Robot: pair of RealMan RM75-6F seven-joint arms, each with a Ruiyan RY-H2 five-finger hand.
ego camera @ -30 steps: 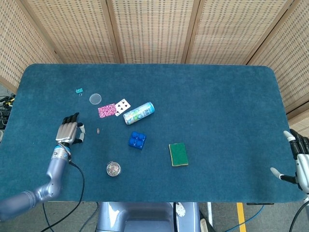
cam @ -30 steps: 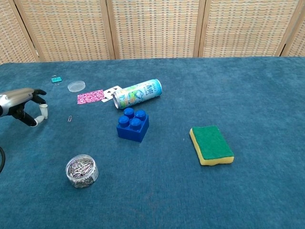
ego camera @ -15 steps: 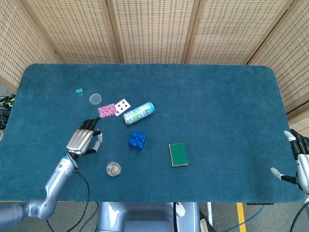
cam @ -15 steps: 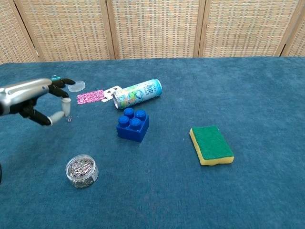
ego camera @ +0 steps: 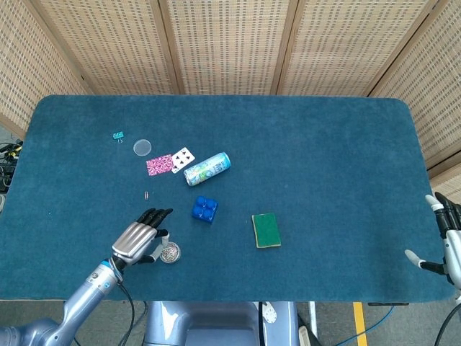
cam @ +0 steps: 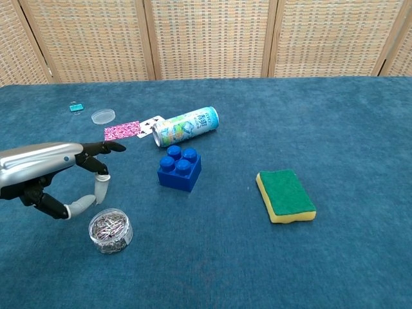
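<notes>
My left hand (ego camera: 140,236) (cam: 61,174) hovers over the near left of the table, thumb and fingertip close together and empty, just left of a small clear jar of paper clips (ego camera: 170,252) (cam: 111,230). A blue toy brick (ego camera: 205,209) (cam: 179,168) sits a little beyond it to the right. My right hand (ego camera: 448,245) stays at the table's right edge, fingers apart and holding nothing; the chest view does not show it.
A drink can (ego camera: 207,169) (cam: 187,126) lies on its side beside playing cards (ego camera: 168,161) (cam: 132,128). A clear round lid (ego camera: 142,147), a teal clip (ego camera: 118,135) and a loose paper clip (ego camera: 147,194) lie further left. A green-and-yellow sponge (ego camera: 266,230) (cam: 285,195) lies mid-table.
My left hand has moved toward the near edge and rightward, from beside the loose paper clip to the jar of paper clips. The right hand has stayed put.
</notes>
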